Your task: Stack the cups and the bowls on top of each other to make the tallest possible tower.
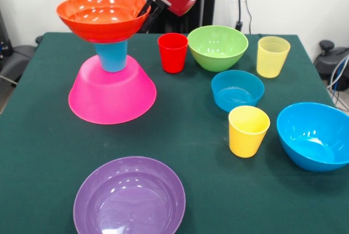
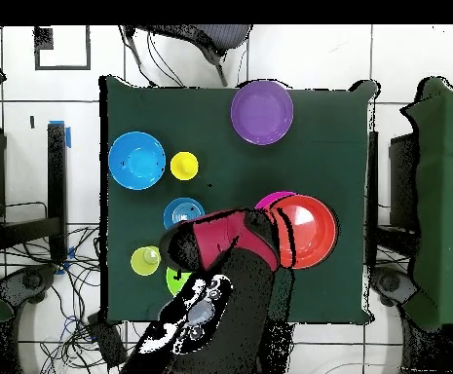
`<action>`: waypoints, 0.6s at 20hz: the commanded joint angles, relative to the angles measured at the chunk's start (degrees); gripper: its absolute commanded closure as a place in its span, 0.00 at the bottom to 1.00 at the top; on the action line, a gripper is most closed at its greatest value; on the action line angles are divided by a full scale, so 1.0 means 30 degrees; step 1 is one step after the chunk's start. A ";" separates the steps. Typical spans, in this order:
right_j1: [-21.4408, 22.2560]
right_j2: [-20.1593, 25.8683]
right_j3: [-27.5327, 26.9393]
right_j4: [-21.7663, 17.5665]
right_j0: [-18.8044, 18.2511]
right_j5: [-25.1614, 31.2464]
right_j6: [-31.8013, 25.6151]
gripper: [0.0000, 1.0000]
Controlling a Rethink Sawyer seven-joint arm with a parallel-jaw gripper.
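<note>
The tower stands at the left in the front view: the big pink bowl (image 1: 112, 100) upside down, the blue cup (image 1: 113, 58) upright on it, and the orange bowl (image 1: 101, 27) upright on top. My gripper (image 1: 146, 9) straddles the orange bowl's right rim and is shut on it. In the overhead view the orange bowl (image 2: 313, 234) covers most of the pink bowl (image 2: 272, 199), and my gripper shows at the orange bowl's rim. The red cup (image 1: 173, 52), green bowl (image 1: 217, 48) and pale yellow cup (image 1: 272, 56) stand upright behind.
The small blue bowl (image 1: 237, 91), the opaque yellow cup (image 1: 248, 131) and the medium blue bowl (image 1: 314, 136) stand at the right. The purple bowl (image 1: 129, 198) is at the front edge. All are upright and apart on the green table.
</note>
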State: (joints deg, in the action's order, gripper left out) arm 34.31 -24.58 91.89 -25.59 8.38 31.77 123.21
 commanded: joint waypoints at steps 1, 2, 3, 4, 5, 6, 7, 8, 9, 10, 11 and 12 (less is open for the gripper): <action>-0.0183 0.2461 -0.0192 -0.0365 -0.0203 0.1639 -0.1431 1.00; -0.0151 0.2499 -0.0129 -0.0346 -0.0241 0.1638 -0.1439 1.00; -0.0127 0.2558 -0.0102 -0.0297 -0.0277 0.1707 -0.1465 1.00; -0.0113 0.2598 -0.0085 -0.0269 -0.0305 0.1785 -0.1501 1.00; -0.0114 0.2598 -0.0095 -0.0259 -0.0290 0.1840 -0.1483 1.00; -0.0113 0.2609 -0.0100 -0.0257 -0.0292 0.1893 -0.1486 1.00; -0.0113 0.2619 -0.0106 -0.0255 -0.0295 0.1946 -0.1488 1.00; -0.0121 0.2633 -0.0123 -0.0261 -0.0301 0.2077 -0.1555 1.00; -0.0129 0.2646 -0.0154 -0.0267 -0.0311 0.2212 -0.1617 1.00; -0.0146 0.2700 -0.0217 -0.0256 -0.0310 0.2536 -0.1788 1.00; -0.0161 0.2733 -0.0277 -0.0264 -0.0330 0.2900 -0.1998 1.00; -0.0174 0.2756 -0.0353 -0.0263 -0.0310 0.3138 -0.2073 1.00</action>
State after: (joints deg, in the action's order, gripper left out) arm 34.32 -23.43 91.89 -25.59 8.14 33.40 123.21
